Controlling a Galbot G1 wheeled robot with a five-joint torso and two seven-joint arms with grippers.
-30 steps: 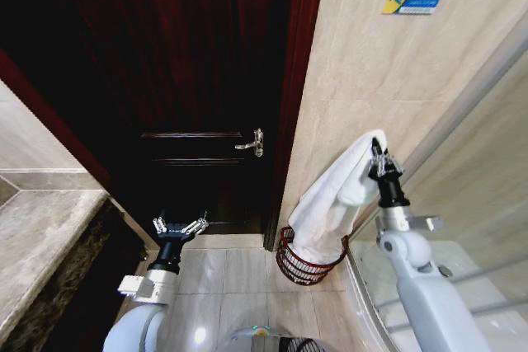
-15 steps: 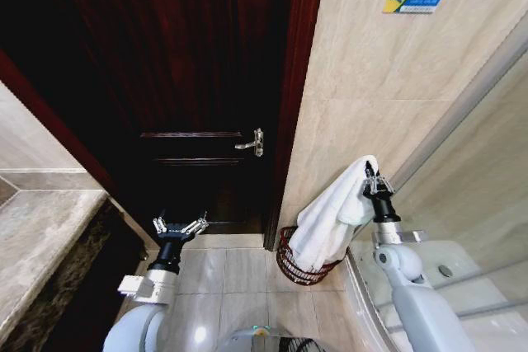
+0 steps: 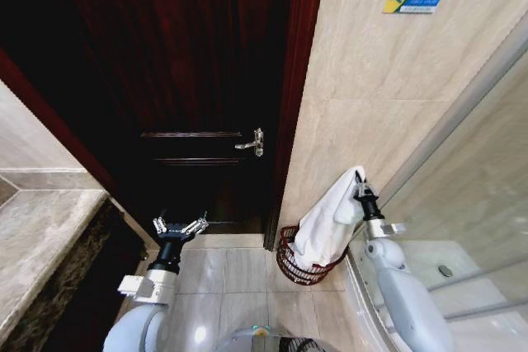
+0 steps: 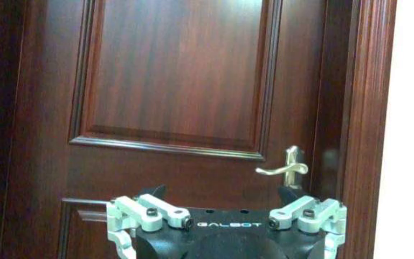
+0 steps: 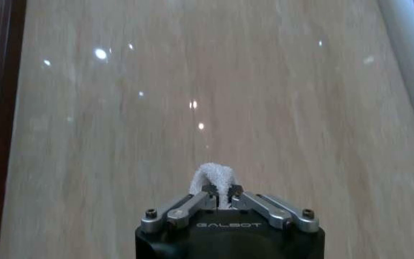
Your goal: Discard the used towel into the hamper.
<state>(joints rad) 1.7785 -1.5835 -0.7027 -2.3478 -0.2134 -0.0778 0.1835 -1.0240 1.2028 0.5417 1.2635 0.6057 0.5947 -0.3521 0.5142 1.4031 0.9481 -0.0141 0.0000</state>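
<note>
White terry cloth hangs from the right end effector [image 3: 361, 190] in the head view: the towel [image 3: 330, 222] drapes down from the pinched corner, and its lower folds reach into the hamper [image 3: 304, 263], a dark red-brown slatted basket standing on the tiled floor [image 3: 223, 274] against the beige wall [image 3: 363, 80], just beside the door frame. The left end effector [image 3: 180, 227] sits low on the robot's left, in front of the dark wooden door [image 3: 177, 80], its fingers spread wide and holding nothing. A metal door handle [image 3: 252, 143] shows above and to the right of it. In the left wrist view, the left end effector [image 4: 227, 216] points at the door [image 4: 178, 81], its two finger assemblies set well apart at either side, with nothing between them; the brass-toned handle [image 4: 284, 169] lies just beyond. In the right wrist view, the right end effector [image 5: 221, 200] faces the glossy beige wall [image 5: 207, 81], its fingers drawn together on a small tuft of the towel [image 5: 215, 176] that sticks up past the tips.
</note>
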